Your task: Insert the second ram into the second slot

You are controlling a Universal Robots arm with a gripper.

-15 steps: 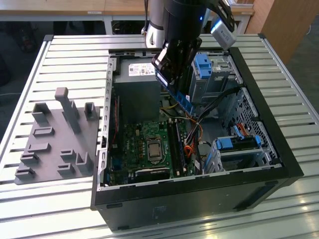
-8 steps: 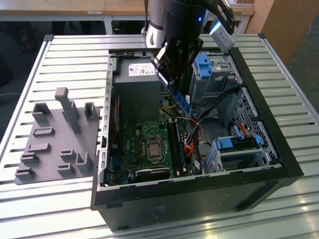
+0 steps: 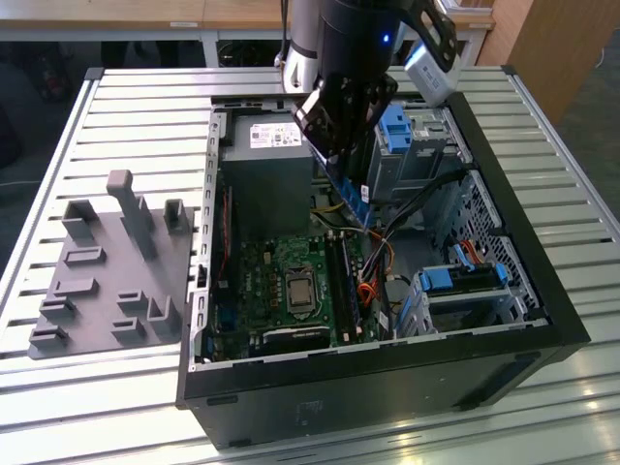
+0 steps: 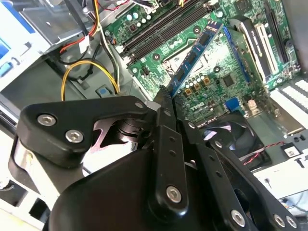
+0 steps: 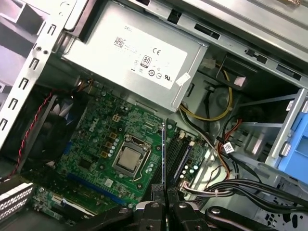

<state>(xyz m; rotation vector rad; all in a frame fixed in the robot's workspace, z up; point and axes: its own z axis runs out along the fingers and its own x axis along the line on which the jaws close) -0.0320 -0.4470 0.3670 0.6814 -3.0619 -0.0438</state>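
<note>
Second ram (image 3: 356, 201) is clamped between the fingers of the gripper (image 3: 341, 167), tilted over the motherboard (image 3: 262, 271). In the exterior view it sits at 1 o'clock from the CPU socket (image 3: 298, 289).

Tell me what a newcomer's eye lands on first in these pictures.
In the exterior view, the open computer case on the slatted table stands out first, with its green circuit board laid bare. In the second wrist view, the black tool is shut on a blue memory stick, held above that board. The grey power box with its white label sits beside the board.
</note>
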